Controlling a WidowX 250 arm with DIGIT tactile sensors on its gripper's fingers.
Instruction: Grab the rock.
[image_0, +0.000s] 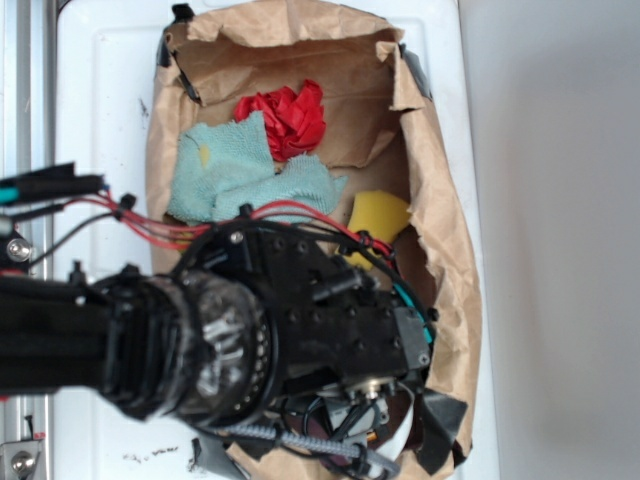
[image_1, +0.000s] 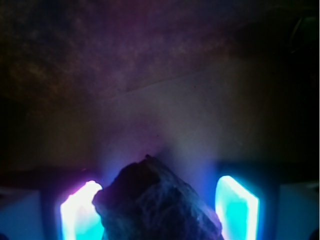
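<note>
Rock (image_1: 157, 202) dim between glowing gripper (image_1: 160, 210) fingers (image_1: 80, 215), grip unclear, bottom cut off.

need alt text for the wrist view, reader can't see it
A dark, rough rock sits low in the middle of the picture between the gripper's two glowing fingers, one on each side. Whether the fingers touch the rock cannot be told. Behind it lies a dim, brownish surface, too dark to make out further.
</note>
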